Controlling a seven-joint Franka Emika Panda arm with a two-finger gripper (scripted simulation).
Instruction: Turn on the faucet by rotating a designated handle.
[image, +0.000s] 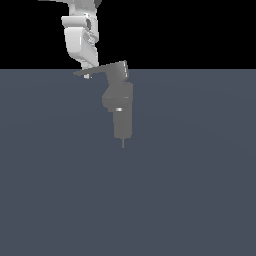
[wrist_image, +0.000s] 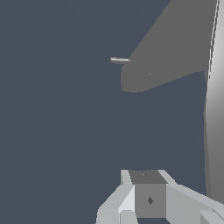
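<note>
The grey faucet (image: 120, 107) stands upright on the flat ground in the middle of the exterior view, with a bulge, a small bright band and a blocky top cap. Its thin flat handle (image: 97, 70) projects from the cap toward the exterior view's left and tapers to a point. My white gripper (image: 88, 75) comes down from above, and its tips are close to the handle near its outer end. The fingers look closed together with nothing between them. In the wrist view the gripper (wrist_image: 146, 183) sits beside a pale strip, the handle (wrist_image: 213, 113), with the faucet body (wrist_image: 170, 48) beyond.
A flat dark blue-grey ground (image: 190, 190) spreads all around the faucet. A thin pin (image: 123, 143) sticks out below the faucet body. It also shows in the wrist view (wrist_image: 119, 60).
</note>
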